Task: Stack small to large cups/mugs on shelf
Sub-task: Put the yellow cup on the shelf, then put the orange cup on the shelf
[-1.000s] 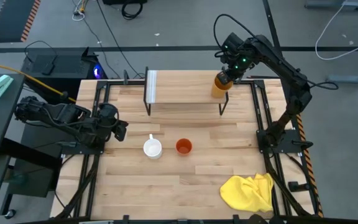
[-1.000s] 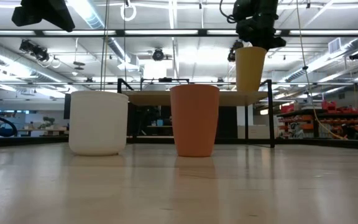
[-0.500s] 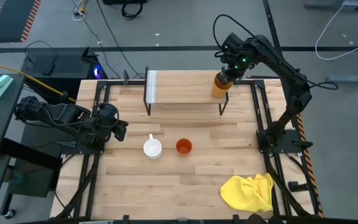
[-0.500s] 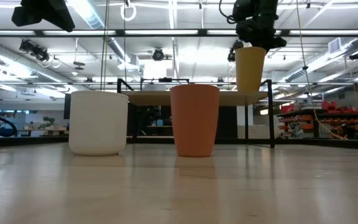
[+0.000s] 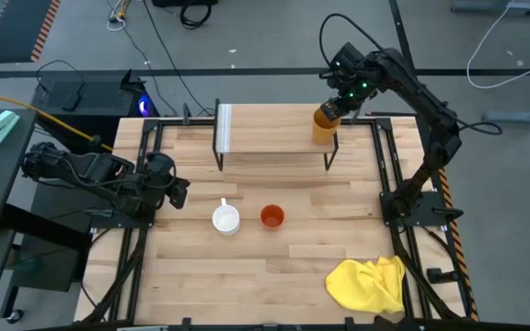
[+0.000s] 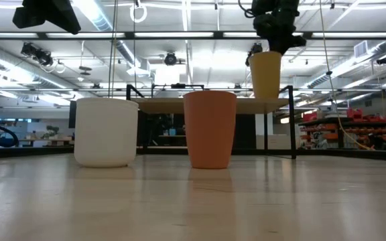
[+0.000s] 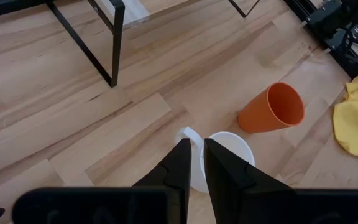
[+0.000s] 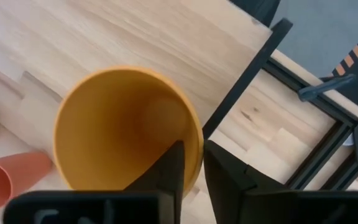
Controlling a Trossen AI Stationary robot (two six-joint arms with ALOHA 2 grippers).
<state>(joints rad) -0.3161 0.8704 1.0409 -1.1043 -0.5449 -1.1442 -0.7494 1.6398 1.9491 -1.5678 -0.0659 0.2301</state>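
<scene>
R gripper (image 5: 331,108) sits over the far R end of the shelf (image 5: 274,138), jaws opening at the rim of the yellow-orange cup (image 5: 324,124). In the R wrist view one finger is inside the cup (image 8: 126,127) and the other outside, no longer pinching its wall. The low view shows the cup (image 6: 266,74) upright under the gripper (image 6: 276,41), its base about level w/ the shelf top board (image 6: 210,102); can't tell if it's touching the board or just above it.

L gripper (image 5: 178,191) is at the L edge of the worktop (image 5: 274,267), near the white mug (image 5: 225,219), not touching it. In the L wrist view its jaws are nearly shut, only a thin gap between the fingers (image 7: 179,168), holding nothing; the mug (image 7: 225,158) is just beyond the tips, handle toward the shelf leg (image 7: 98,40).

Orange-red cup (image 5: 271,216) stands upright on the worktop just beside the mug, to its R in the high view, the two apart. Both are in front of the shelf, roughly mid-worktop. In the low view the mug (image 6: 106,132) and orange-red cup (image 6: 210,129) stand side by side w/ a gap.

Yellow cloth (image 5: 371,283) lies crumpled at the near R corner of the worktop, well apart from the cups.
</scene>
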